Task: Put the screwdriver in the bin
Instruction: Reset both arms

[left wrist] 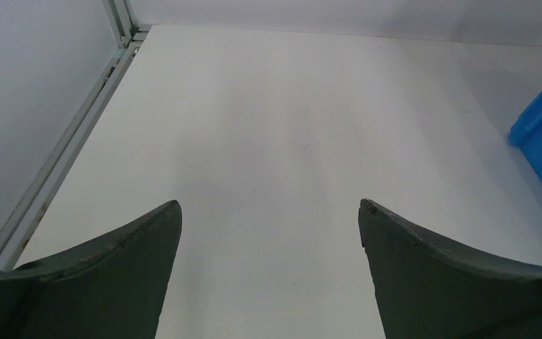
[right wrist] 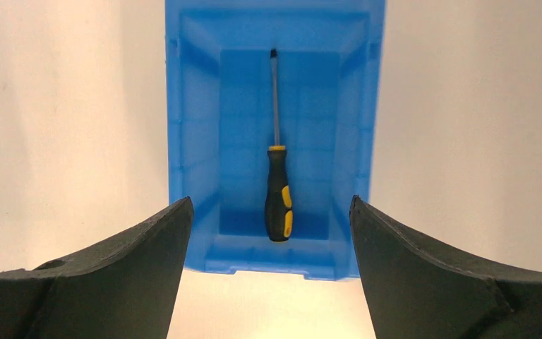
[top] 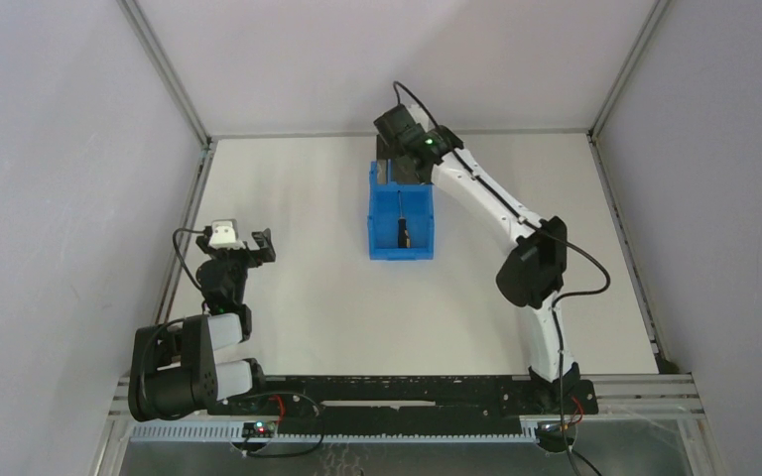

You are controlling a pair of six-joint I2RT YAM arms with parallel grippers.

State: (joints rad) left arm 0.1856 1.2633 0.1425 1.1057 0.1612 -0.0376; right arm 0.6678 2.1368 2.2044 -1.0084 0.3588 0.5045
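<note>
1. The left gripper (left wrist: 268, 212) sits near the bases, its fingers apart over the table (left wrist: 254, 106) and holding nothing.
2. Farther out, the screwdriver (right wrist: 279, 194) lies flat inside the blue bin (right wrist: 183, 127). It is probably light and rigid, and the grippy-looking handle seems the best place to hold it.
3. The right gripper (right wrist: 272, 205) hovers above the bin, spread and empty.
4. The right wrist view shows the handle's colours; the top view shows them much smaller.

Small black-and-yellow screwdriver (right wrist: 277, 152) lies flat, lengthwise and centred on the floor of the upright bright blue rectangular bin (right wrist: 190, 141), handle near 1 end wall.
</note>
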